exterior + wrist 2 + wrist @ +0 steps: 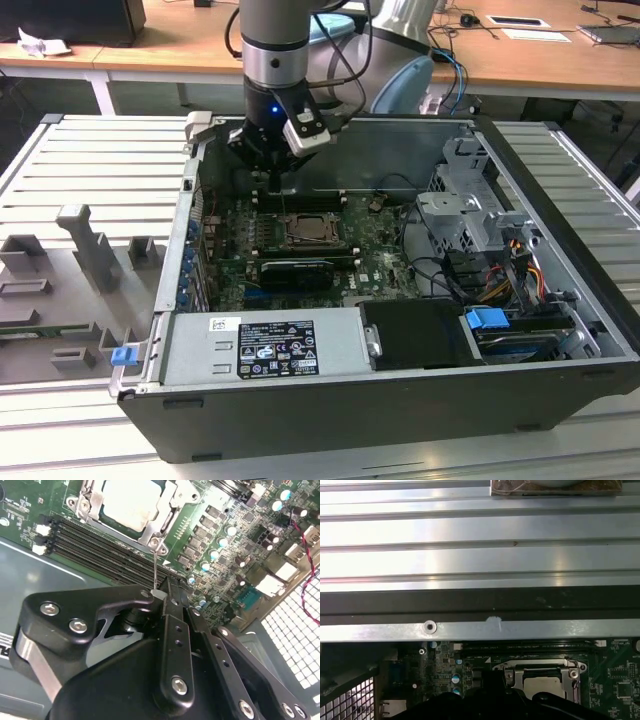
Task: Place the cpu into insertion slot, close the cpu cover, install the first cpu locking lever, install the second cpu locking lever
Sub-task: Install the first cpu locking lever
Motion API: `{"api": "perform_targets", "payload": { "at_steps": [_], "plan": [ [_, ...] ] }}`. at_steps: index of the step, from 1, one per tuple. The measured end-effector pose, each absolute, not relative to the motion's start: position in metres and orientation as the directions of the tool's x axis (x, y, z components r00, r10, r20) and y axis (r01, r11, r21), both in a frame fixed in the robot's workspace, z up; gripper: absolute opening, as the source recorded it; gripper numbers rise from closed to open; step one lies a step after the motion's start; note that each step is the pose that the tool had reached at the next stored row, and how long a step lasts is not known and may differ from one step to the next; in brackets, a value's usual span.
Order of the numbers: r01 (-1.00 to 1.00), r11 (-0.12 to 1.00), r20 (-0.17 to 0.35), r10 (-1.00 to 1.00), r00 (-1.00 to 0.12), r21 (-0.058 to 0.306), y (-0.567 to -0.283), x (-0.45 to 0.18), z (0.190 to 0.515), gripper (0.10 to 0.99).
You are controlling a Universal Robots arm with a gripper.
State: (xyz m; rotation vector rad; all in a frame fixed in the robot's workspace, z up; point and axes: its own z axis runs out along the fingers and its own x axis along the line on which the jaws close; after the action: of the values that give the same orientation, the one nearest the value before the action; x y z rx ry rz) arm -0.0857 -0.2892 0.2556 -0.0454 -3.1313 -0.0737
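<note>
my gripper [160, 594] is pinched shut against the thin locking lever [155, 567] by the cpu cover [171, 509]. i think a slow, straight push keeps it from slipping.

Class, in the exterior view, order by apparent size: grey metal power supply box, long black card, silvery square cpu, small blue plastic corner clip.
Grey metal power supply box
Long black card
Silvery square cpu
Small blue plastic corner clip

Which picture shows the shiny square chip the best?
The second wrist view: the cpu is close and big. The exterior view shows it tiny inside the computer case; the first wrist view shows it small and partly hidden.
</note>
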Motion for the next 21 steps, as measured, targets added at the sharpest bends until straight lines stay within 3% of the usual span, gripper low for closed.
{"api": "perform_targets", "payload": {
  "at_steps": [21],
  "plan": [
    [0.029,0.998,0.009,0.029,-1.000,0.047,-0.289,-0.055,0.251,0.106]
  ]
}}
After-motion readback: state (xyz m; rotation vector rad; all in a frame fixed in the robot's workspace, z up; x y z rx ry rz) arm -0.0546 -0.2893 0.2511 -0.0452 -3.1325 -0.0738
